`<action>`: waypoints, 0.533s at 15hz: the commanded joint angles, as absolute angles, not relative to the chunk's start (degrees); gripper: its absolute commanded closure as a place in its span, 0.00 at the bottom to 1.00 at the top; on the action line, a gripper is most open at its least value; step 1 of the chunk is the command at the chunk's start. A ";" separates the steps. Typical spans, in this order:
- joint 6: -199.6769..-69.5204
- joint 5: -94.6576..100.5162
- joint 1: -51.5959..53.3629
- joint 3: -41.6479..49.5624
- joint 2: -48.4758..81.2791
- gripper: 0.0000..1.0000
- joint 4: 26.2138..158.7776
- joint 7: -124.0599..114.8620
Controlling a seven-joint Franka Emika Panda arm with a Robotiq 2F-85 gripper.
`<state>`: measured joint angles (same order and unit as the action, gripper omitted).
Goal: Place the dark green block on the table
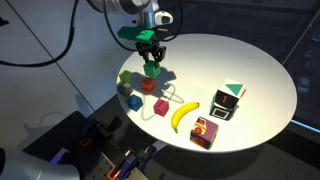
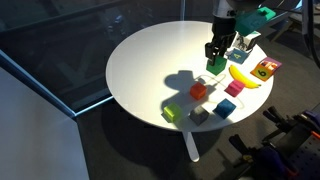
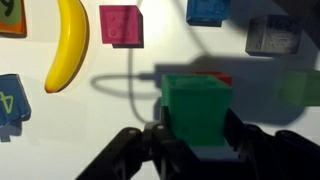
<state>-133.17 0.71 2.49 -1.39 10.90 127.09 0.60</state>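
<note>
We count six small cubes, one in each colour: the dark green block [image 2: 215, 66], one red cube [image 2: 198, 90], one pink cube [image 2: 236, 88], one blue cube [image 2: 224, 107], one grey cube [image 2: 198, 116] and one lime cube [image 2: 172, 113]. We find a single banana [image 1: 183, 115]. We make out two larger boxes: one black box [image 1: 228, 100] with a white-and-teal top and one red-and-orange box [image 1: 205, 131]. We see one round white table [image 1: 260, 70] and one gripper [image 1: 151, 60].
</note>
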 commanded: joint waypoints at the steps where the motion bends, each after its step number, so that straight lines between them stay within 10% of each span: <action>1: -133.78 1.49 1.44 -0.53 12.42 0.72 126.23 0.73; 8: -135.37 1.07 0.71 0.06 19.27 0.72 122.98 0.78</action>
<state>-135.06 0.71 1.19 -0.11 15.97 125.94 0.60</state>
